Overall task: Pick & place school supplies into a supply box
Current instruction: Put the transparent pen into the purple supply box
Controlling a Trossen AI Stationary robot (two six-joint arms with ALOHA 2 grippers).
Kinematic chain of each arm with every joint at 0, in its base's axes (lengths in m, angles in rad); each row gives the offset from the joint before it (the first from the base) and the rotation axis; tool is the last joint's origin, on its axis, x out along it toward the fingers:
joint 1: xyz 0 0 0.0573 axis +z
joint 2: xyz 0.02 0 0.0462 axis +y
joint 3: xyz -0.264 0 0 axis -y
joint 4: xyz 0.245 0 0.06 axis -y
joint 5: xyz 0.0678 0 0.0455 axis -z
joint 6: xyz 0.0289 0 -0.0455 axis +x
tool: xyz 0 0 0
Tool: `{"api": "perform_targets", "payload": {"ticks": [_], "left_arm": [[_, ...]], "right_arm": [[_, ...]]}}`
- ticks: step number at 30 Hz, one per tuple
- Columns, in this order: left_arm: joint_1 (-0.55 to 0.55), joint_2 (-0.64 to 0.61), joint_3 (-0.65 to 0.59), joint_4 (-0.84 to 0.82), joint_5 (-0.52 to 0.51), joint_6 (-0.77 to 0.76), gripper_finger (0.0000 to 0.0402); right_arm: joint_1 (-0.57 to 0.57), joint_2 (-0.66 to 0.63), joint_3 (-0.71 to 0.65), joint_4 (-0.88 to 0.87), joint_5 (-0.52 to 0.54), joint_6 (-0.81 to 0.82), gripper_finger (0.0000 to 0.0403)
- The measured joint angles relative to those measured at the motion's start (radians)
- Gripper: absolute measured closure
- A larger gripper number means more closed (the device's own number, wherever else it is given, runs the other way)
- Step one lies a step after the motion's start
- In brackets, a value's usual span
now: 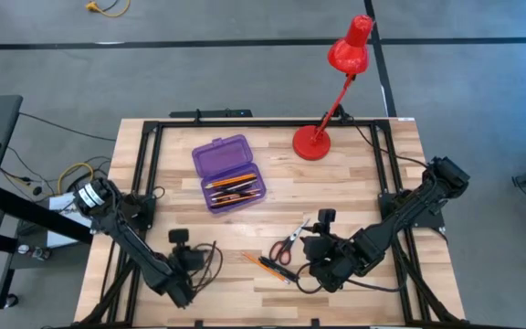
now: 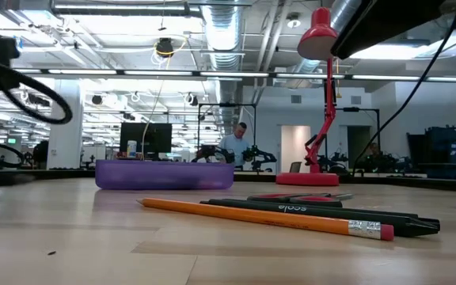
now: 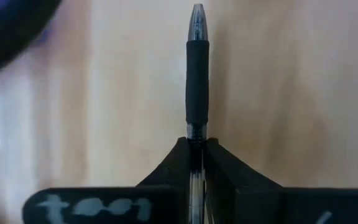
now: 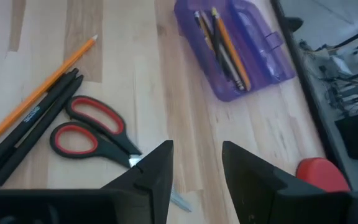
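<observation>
The open purple supply box [image 1: 229,174] [image 4: 235,46] [image 2: 165,174] lies on the wooden table with pencils and pens inside. An orange pencil [image 4: 42,90] [image 2: 267,215], black pens [image 4: 30,124] [image 2: 323,212] and red-handled scissors [image 1: 290,242] [image 4: 95,134] lie flat on the table near its front edge. My left gripper [image 1: 193,262] [image 3: 196,142] is at the front left, shut on a pen [image 3: 197,81] with a black grip. My right gripper [image 1: 313,245] [image 4: 197,168] hangs open just right of the scissors, with nothing between its fingers. My left gripper pinches the pen between its two fingers on the clear barrel [image 3: 196,132], just behind the black rubber grip. The pen runs along the fingers and sticks out ahead of them, its clear tip [image 3: 197,15] toward the table. Whether the tip touches the wood, I cannot tell.
A red desk lamp [image 1: 331,100] stands on its round base [image 1: 311,143] at the far side, right of the box. A black frame [image 1: 149,155] runs along the table's edges. Bare wood lies between the box and the loose supplies.
</observation>
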Motion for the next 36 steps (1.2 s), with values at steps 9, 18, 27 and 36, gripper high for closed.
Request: {"api": "perform_targets", "payload": {"ticks": [9,18,27,36], "left_arm": [[0.057,-0.002,0.002,-0.060,-0.129,-0.041,0.0391],[0.121,-0.003,0.088,-0.157,-0.257,-0.031,0.0391],[0.273,-0.005,0.148,-0.188,-0.413,0.114,0.0391],[0.513,-0.005,0.149,0.032,-0.438,0.401,0.0392]], "right_arm": [[-0.013,0.000,0.000,0.000,0.024,-0.001,0.0270],[-0.033,0.000,0.000,0.004,0.024,-0.008,0.0271],[-0.054,0.000,0.000,0.007,0.024,-0.017,0.0271],[-0.053,0.000,0.000,0.008,0.029,-0.018,0.0270]]}}
